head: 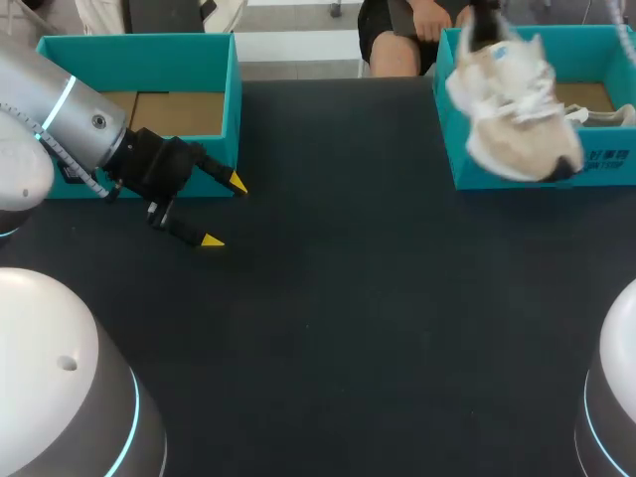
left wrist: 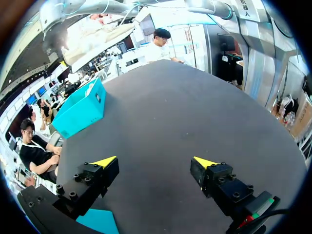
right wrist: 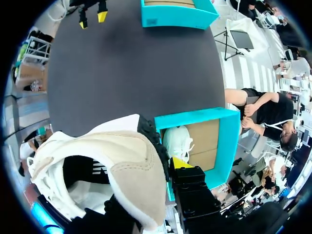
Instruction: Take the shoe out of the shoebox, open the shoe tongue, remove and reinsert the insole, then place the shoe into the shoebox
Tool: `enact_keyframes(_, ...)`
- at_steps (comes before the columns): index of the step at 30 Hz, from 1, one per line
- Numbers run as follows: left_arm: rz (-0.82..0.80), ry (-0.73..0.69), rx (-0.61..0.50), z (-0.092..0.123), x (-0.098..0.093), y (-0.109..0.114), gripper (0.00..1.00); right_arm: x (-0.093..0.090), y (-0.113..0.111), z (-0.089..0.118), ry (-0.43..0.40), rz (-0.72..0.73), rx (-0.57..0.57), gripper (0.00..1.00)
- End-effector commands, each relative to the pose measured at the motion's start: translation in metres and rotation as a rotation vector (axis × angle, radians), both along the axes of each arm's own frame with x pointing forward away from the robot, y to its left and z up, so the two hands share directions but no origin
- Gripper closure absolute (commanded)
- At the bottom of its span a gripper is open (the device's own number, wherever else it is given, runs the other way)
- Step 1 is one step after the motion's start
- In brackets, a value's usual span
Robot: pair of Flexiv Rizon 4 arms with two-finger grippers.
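A beige and white shoe (head: pixel 512 114) hangs above the near left corner of the teal shoebox (head: pixel 596 164) at the table's far right. My right gripper (head: pixel 484 28) comes down from above and is shut on the shoe. In the right wrist view the gripper (right wrist: pixel 163 168) pinches the beige heel of the shoe (right wrist: pixel 126 165), with one yellow fingertip (right wrist: pixel 180 163) outside it and the other hidden. A second white shoe (right wrist: pixel 178 141) lies in the shoebox (right wrist: pixel 222 141) below. My left gripper (head: pixel 224 211) stands open over the table at the left, holding nothing (left wrist: pixel 155 162).
An open teal box (head: pixel 139 60) with a brown cardboard floor stands at the far left, just behind my left gripper. From the left wrist, the shoebox (left wrist: pixel 80 109) is far ahead across the dark table (head: pixel 348 298).
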State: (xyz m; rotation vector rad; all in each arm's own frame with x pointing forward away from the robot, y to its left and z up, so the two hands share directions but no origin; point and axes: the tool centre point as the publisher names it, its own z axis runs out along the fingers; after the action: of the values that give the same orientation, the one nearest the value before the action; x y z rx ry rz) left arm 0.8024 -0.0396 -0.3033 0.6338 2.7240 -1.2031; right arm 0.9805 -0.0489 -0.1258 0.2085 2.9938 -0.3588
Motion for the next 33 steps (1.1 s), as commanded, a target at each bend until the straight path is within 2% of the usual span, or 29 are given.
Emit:
enact_keyframes(1,0.000,0.000,0.004,0.000,0.000,0.000,0.00,0.025,-0.068,0.000,-0.004,0.030,0.061,1.00)
enact_keyframes(3,0.000,0.000,0.004,0.000,0.000,0.000,0.00,0.042,-0.093,-0.003,0.017,0.000,0.026,1.00)
enact_keyframes(5,0.000,0.000,0.004,0.000,0.000,0.000,0.00,0.057,-0.112,-0.003,-0.001,-0.043,0.030,1.00)
enact_keyframes(26,0.000,0.000,0.004,0.000,0.000,0.000,0.00,0.057,-0.112,-0.003,-0.001,-0.043,0.030,1.00)
enact_keyframes(29,0.000,0.000,0.004,0.000,0.000,0.000,0.00,0.081,-0.127,-0.008,-0.010,-0.056,0.013,1.00)
enact_keyframes(33,0.000,0.000,0.004,0.000,0.000,0.000,0.00,0.124,-0.153,-0.017,-0.022,-0.050,-0.001,1.00)
